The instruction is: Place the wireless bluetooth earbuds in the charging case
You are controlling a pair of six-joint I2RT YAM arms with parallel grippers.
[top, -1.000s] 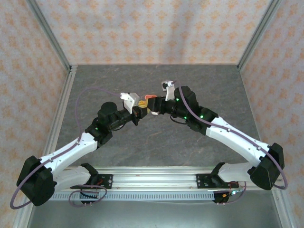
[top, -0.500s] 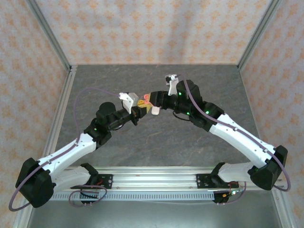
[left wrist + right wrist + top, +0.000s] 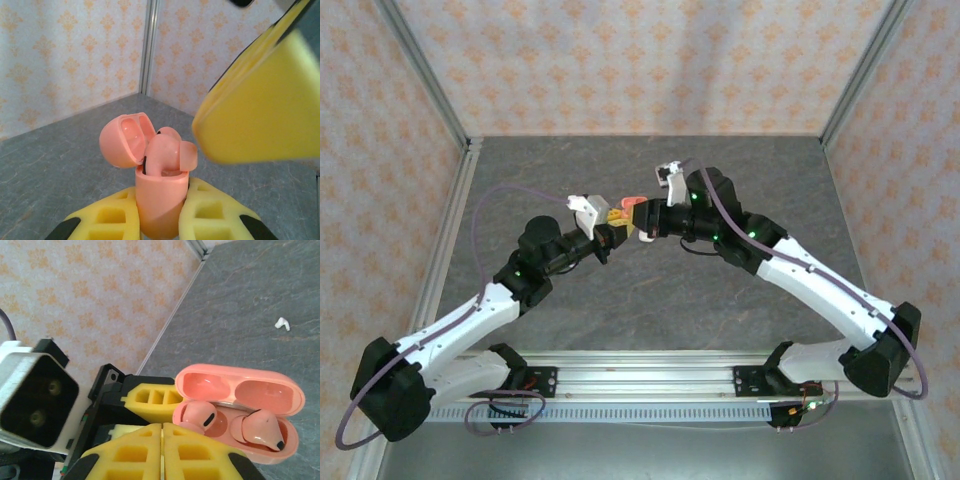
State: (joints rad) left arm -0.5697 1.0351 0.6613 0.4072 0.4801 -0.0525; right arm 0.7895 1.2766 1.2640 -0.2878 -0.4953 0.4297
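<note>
the pink case (image 3: 159, 195) is held in the air by the left gripper (image 3: 159, 212), squeezed between its two yellow fingers (image 3: 112, 220). the bottom of the case is cut off by the picture edge in the left wrist view. the lid (image 3: 125, 140) is tipped back and open. two pink earbuds (image 3: 200, 416) are seen sitting side by side in the case, with their stems hidden down inside, so it cannot be told if they are pushed all the way in. the right gripper (image 3: 162, 440) is placed just beside the case, its fingers pressed together with nothing between them. in the left wrist view one of its fingers is seen as a big yellow blur, partly cut off. one white earbud (image 3: 282, 324) is left lying on the grey table (image 3: 250, 290), well apart from the case and too small for details to be made out.
</note>
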